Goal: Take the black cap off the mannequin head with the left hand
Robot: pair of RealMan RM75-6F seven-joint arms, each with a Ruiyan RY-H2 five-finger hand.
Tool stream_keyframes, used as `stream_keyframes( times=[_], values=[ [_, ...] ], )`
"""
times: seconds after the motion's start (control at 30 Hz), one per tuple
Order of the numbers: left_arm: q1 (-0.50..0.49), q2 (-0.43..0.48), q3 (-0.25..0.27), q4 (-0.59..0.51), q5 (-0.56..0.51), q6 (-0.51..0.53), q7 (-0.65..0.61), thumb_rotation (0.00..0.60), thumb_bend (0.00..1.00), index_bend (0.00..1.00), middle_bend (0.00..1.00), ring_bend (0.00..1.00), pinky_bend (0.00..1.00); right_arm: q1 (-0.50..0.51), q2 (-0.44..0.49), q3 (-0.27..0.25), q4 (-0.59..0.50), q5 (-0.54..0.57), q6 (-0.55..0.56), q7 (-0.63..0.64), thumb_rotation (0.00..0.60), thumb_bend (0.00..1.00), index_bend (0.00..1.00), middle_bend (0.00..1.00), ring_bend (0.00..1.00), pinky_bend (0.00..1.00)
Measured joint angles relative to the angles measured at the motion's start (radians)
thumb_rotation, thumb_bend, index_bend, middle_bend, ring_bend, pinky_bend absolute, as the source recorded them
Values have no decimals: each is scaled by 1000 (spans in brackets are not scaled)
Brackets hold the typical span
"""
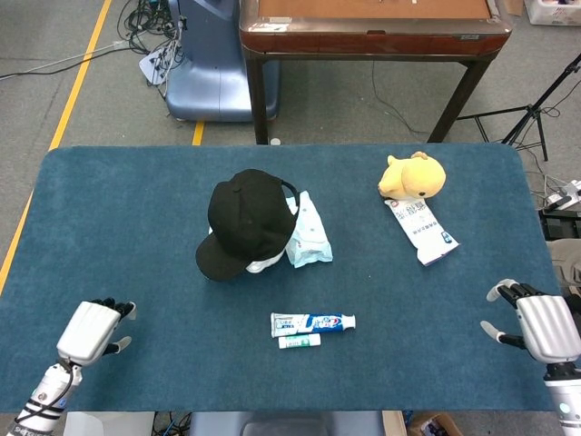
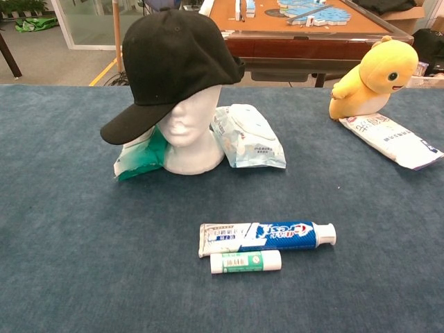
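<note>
The left robot hand [image 1: 91, 329] is seen over the near left corner of the bench [image 1: 118, 200], fingers parted and loosely curled, nothing held; the right robot hand [image 1: 543, 325] is placed at the near right edge, fingers likewise spread and empty. Both are shown only in the head view. Bare blue cloth is left between the left robot hand and the black cap [image 2: 170, 62], which is set well apart from it near the middle of the bench. The cap is worn on the white mannequin head [image 2: 189, 135], its brim tilted down over the face toward the robot's left. Wet-wipe packs [image 2: 250, 135] are pressed against the head's sides; a toothpaste tube [image 2: 267, 236] and a small green tube [image 2: 245, 261] are laid nearer the front edge
</note>
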Motion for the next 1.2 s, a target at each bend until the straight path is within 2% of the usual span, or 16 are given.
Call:
stream_keyframes(
  times=[0.17,0.37,0.63,1.2],
  values=[
    [-67,-29,-23,32,34,-39,-67,600,0,788,996,788,796,-2,8,3,2,-2,4,20,600,155,485,430,462,650],
    [-129,-103,-48,152,76,-44,-133,600,0,904,1000,885,864,0,15,5,4,1,0,37,600,155,485,430,461,650],
    [-200,-192,-80,296,95,-45,-159,600,0,948,1000,918,900,0,20,9,8,6,-2,54,600,155,485,430,462,650],
    [-279,-260,-110,369,74,-41,-189,600,0,990,1000,952,929,4,27,14,12,12,-9,77,600,155,485,430,462,650]
  ],
)
